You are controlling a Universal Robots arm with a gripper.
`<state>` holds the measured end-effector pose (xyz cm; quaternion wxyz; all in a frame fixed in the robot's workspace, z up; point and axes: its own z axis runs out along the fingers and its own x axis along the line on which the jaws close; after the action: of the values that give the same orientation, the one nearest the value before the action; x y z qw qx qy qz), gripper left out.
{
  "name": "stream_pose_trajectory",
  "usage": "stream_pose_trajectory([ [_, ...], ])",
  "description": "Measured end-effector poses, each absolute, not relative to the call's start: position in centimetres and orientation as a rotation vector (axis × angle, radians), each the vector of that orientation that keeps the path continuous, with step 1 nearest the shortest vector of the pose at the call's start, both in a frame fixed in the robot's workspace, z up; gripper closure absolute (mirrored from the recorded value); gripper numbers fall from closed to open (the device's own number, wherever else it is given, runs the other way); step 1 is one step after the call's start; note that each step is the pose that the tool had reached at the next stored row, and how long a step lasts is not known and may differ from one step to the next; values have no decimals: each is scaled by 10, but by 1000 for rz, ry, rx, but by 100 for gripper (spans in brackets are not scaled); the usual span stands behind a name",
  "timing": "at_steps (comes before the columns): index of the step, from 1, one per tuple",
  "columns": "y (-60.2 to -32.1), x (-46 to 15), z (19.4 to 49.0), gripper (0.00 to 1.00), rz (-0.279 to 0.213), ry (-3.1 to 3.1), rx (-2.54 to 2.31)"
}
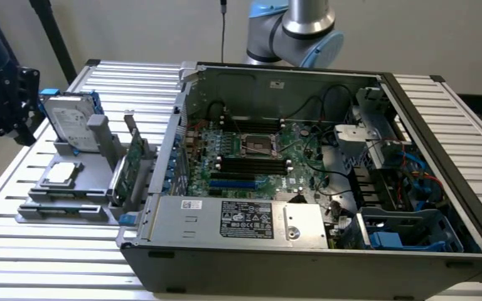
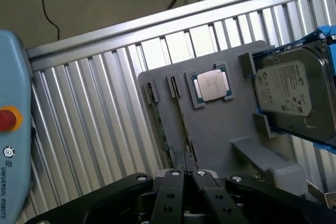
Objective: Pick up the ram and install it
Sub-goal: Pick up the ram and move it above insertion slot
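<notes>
A: Where is the long thin green circuit-board stick (image 2: 164,129)?
B: On its edge in the grey plastic holder (image 2: 220,129), near your black claw (image 2: 184,174). The claw is closed, empty; descending so, you probably strike the stick's edge.

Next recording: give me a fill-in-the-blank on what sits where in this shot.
1. The processor chip lies flat on the ___ holder.
2. The hard drive sits in a ___ frame.
3. Over the holder, the jaws of the gripper are ___.
Missing words: grey; blue; shut.
</notes>
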<state>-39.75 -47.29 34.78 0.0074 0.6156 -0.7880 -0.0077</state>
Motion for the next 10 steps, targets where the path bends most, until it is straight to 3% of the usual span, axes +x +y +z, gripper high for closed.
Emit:
stream_pose_trajectory([
  [10,-484,-398,345,89,-23,-2359,2050],
])
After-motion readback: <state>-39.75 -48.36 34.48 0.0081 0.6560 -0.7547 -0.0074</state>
